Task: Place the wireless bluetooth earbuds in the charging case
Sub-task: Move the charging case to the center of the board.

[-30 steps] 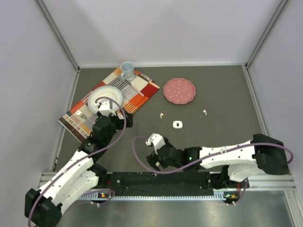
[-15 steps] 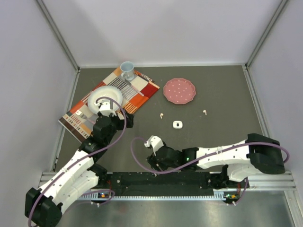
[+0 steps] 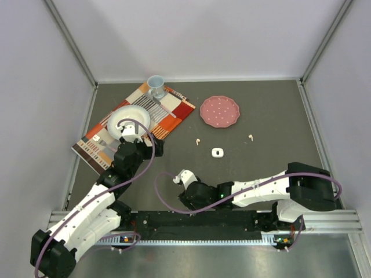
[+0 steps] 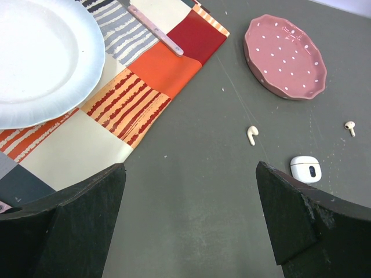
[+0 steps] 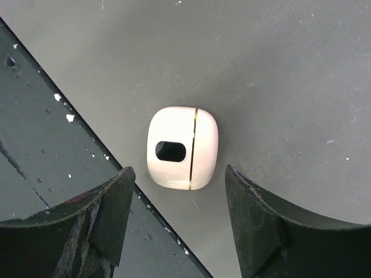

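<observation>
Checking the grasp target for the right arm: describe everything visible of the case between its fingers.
The charging case is a small rounded square of glossy whitish plastic, with a thin gold seam across it and a dark oval recess beside the seam. It looks shut and lies flat on the dark grey table, close to a black rail. The right gripper straddles it, neither finger touching it.
</observation>
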Tool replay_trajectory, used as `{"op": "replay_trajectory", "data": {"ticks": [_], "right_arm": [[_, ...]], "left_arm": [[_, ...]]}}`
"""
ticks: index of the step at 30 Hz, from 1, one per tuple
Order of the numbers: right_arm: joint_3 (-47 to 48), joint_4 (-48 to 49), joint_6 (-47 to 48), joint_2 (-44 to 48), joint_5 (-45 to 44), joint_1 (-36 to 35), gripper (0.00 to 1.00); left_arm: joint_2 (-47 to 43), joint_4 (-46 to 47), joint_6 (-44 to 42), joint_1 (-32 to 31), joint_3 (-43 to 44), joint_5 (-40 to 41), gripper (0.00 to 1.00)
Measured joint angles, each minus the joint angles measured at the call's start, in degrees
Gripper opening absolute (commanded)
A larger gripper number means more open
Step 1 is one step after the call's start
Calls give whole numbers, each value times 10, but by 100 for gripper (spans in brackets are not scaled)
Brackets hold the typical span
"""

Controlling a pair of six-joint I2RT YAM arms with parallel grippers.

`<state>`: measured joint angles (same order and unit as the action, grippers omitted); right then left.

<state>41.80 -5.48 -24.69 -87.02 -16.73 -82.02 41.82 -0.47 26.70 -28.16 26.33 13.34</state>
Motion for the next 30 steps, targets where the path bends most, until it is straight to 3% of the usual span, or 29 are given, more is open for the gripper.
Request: {"op": "replay_trajectory", "data": {"ticks": [8,19,21,30], "right_arm": [[3,1,0,-9,-6,0,54],[4,16,0,-19,-14,0,53],[4,21,0,-23,-15,0,46],[3,27,3,-30,-28,0,45]], "left_arm": [[15,0,0,0,0,-2,99],[20,3,0,2,0,-5,99],[20,3,0,2,0,-5,99],[19,3,0,3,0,-5,99]]}}
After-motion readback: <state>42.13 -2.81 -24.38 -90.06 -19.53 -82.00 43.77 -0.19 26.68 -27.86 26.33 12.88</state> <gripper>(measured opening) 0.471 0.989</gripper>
